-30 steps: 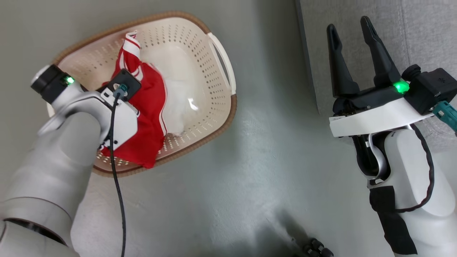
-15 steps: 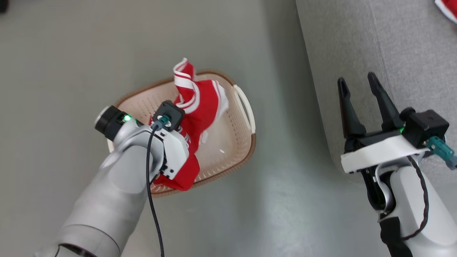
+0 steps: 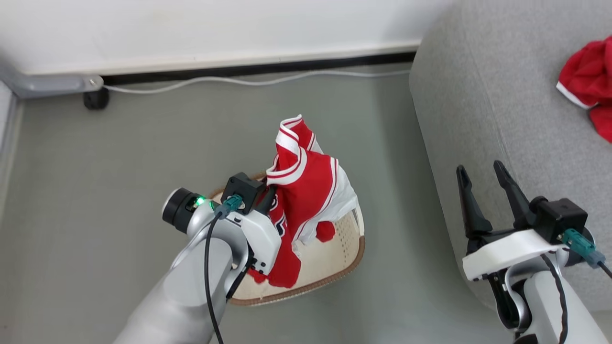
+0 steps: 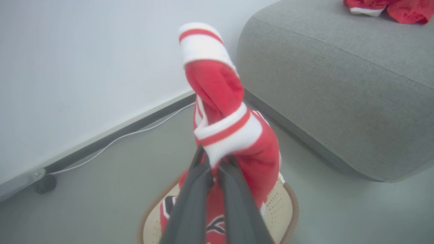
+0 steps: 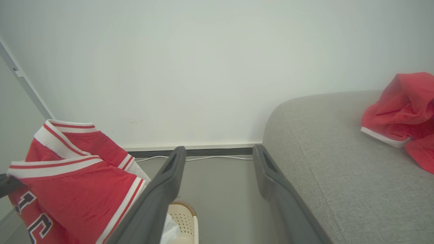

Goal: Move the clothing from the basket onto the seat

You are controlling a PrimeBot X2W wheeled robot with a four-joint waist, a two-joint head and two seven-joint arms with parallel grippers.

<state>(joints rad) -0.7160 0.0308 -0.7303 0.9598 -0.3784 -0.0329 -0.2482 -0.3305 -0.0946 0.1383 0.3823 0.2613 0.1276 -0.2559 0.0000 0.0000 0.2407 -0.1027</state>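
Observation:
My left gripper [image 4: 214, 159] is shut on the red jersey [image 3: 301, 191], pinching it by its red-white striped trim [image 4: 223, 130]. The jersey hangs lifted above the cream basket [image 3: 334, 267], its lower end still trailing inside. Black-and-white lettering shows on the jersey [image 5: 37, 220] in the right wrist view. To the right stands the grey sofa [image 3: 487, 110], with a plain red garment [image 3: 588, 81] lying on its top. My right gripper [image 3: 483, 184] is open beside the sofa's rounded edge, nothing between its fingers [image 5: 162, 189].
A white wall with a dark skirting line [image 3: 248, 69] runs along the back, and a white cable [image 3: 239, 82] lies on the grey floor in front of it. A grey bracket and black foot [image 3: 95, 98] sit at the back left.
The head camera has risen and tilted, so the whole picture shifted. My left gripper has lifted the jersey up out of the basket. The right gripper stays open.

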